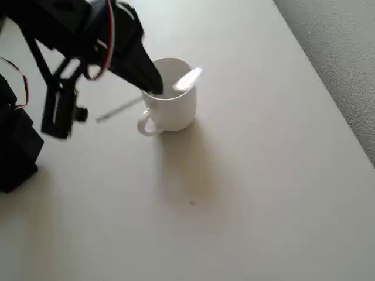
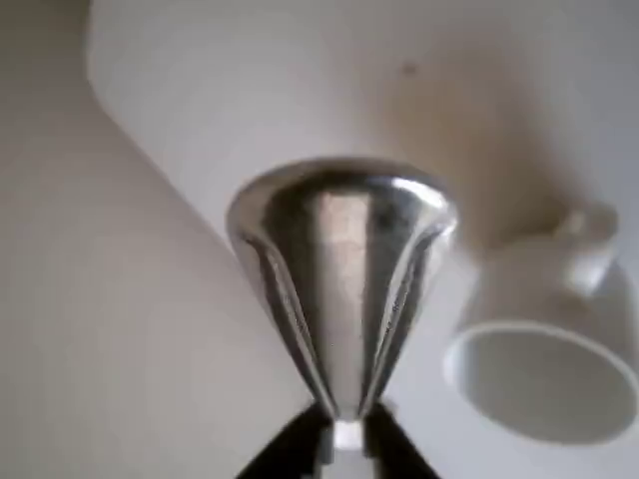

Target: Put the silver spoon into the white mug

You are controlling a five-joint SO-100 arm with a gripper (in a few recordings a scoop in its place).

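The black gripper holds the shiny silver spoon above the glossy white mug, not yet dropped in.

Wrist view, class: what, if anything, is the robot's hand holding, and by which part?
The hand is shut on the silver spoon, pinching it at the narrow neck where the bowl meets the handle, beside the white mug.

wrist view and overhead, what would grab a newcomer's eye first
In the wrist view, the shiny spoon looms large at centre, pinched at its neck by the claw, with the white mug at lower right. In the overhead view, the black arm holds the spoon's bowl over the mug's open top, near the pale table's upper middle.
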